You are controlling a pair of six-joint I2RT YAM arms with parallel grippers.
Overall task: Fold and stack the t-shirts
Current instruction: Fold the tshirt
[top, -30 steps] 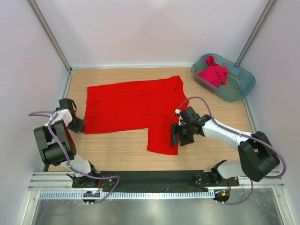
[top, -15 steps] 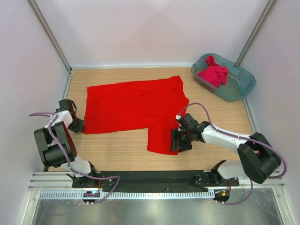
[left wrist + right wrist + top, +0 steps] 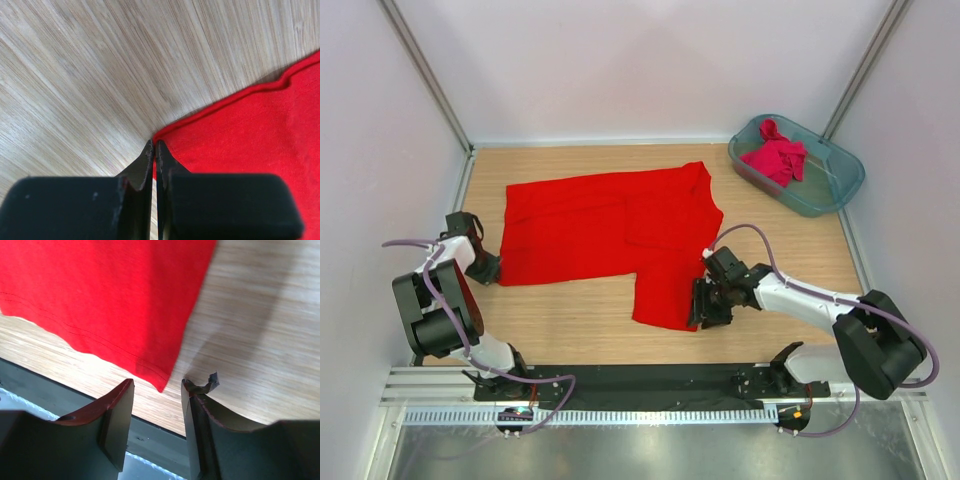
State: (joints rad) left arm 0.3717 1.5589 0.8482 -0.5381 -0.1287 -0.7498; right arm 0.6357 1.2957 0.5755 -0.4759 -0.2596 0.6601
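Observation:
The bright red t-shirt (image 3: 610, 225) lies spread flat on the wooden table, with one part reaching toward the near edge. My left gripper (image 3: 492, 268) is at the shirt's near-left corner. In the left wrist view its jaws (image 3: 154, 145) are pressed together on that corner of the red cloth (image 3: 250, 135). My right gripper (image 3: 700, 305) is open at the shirt's near-right corner. In the right wrist view the cloth's corner (image 3: 110, 295) lies between its fingertips (image 3: 156, 385). The crimson-pink t-shirt (image 3: 775, 158) lies crumpled in the tub.
The translucent teal tub (image 3: 840, 195) stands at the far right corner. White walls with metal posts enclose the table. The black rail and metal front edge (image 3: 60, 385) run just below the right gripper.
My right gripper has moved a little toward the near edge, down to the shirt's near-right corner. The left gripper has hardly moved.

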